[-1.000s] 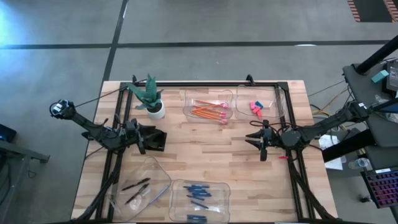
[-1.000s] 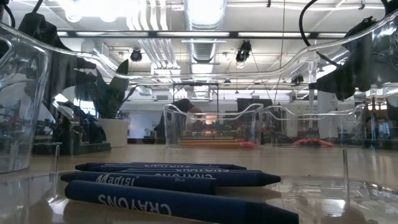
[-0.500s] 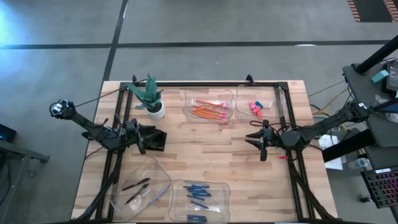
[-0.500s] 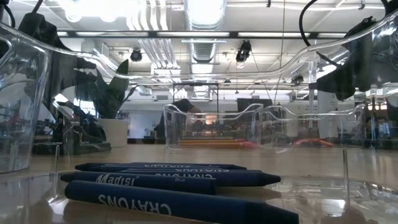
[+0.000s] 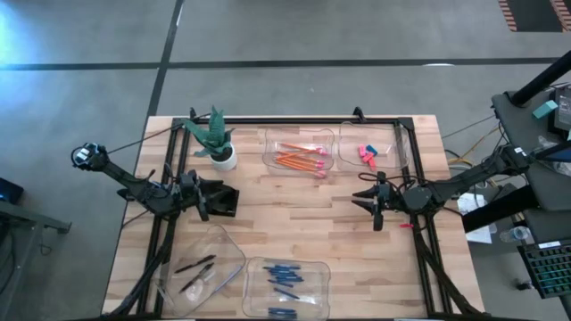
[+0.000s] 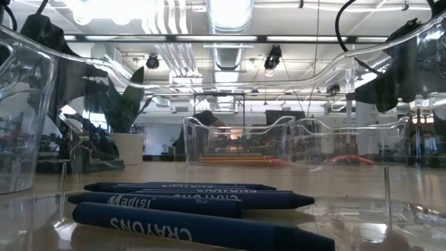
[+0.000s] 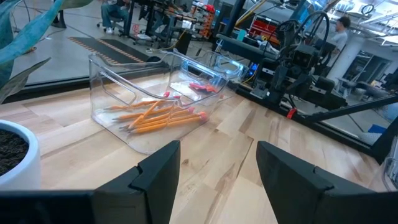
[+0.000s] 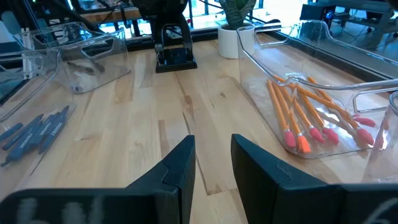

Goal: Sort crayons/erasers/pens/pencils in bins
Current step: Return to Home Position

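Four clear bins stand on the wooden table. The far-middle bin (image 5: 301, 150) holds orange pencils (image 7: 158, 118). To its right, another bin (image 5: 373, 147) holds pink erasers (image 5: 366, 156) and a light-blue one. The near-left bin (image 5: 203, 270) holds dark pens (image 5: 196, 267). The near-middle bin (image 5: 287, 285) holds dark-blue crayons (image 6: 202, 209). My left gripper (image 5: 234, 201) hovers at the table's left, open, with nothing between its fingers (image 7: 155, 177). My right gripper (image 5: 357, 200) hovers at the right, open and empty, its fingers (image 8: 180, 168) a small gap apart.
A potted plant in a white pot (image 5: 219, 147) stands at the far left, just behind my left gripper. A black frame (image 5: 294, 120) runs along the table's far edge and sides. A small red thing (image 5: 407, 226) lies by my right arm. Bare wood lies between the grippers.
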